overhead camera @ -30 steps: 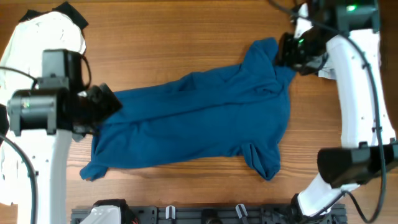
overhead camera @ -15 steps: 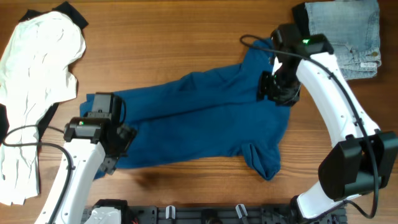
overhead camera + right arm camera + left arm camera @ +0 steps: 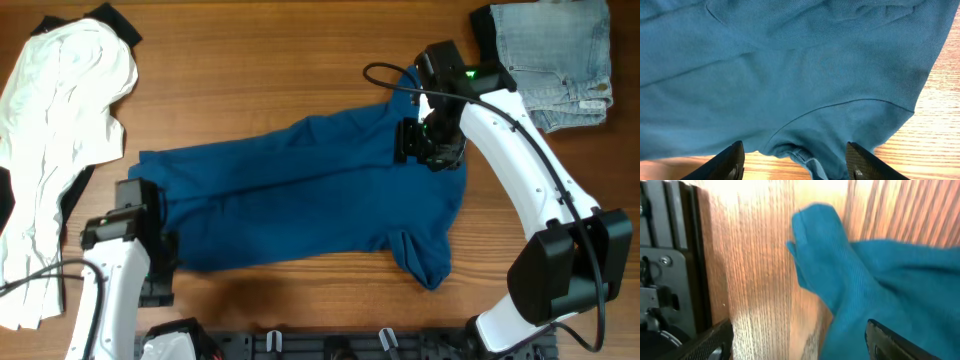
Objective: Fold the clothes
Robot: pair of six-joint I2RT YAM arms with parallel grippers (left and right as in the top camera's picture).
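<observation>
A blue shirt (image 3: 310,205) lies spread lengthwise across the middle of the wooden table. My left gripper (image 3: 157,270) is open and empty at the shirt's front left corner; in the left wrist view the jaws (image 3: 800,350) straddle bare wood and the edge of that blue corner (image 3: 840,280). My right gripper (image 3: 422,145) hovers over the shirt's upper right part. In the right wrist view its jaws (image 3: 797,165) are open and empty above the blue cloth (image 3: 790,75), with a folded sleeve hem between them.
A crumpled white garment (image 3: 55,90) lies at the far left, with a black piece (image 3: 120,25) behind it. Folded jeans (image 3: 555,50) sit at the back right corner. A dark rack (image 3: 330,345) runs along the front edge and also shows in the left wrist view (image 3: 660,255).
My left arm has drawn back toward the front left edge, off the shirt's left end. My right arm has moved from the back right corner down over the shirt, uncovering the jeans.
</observation>
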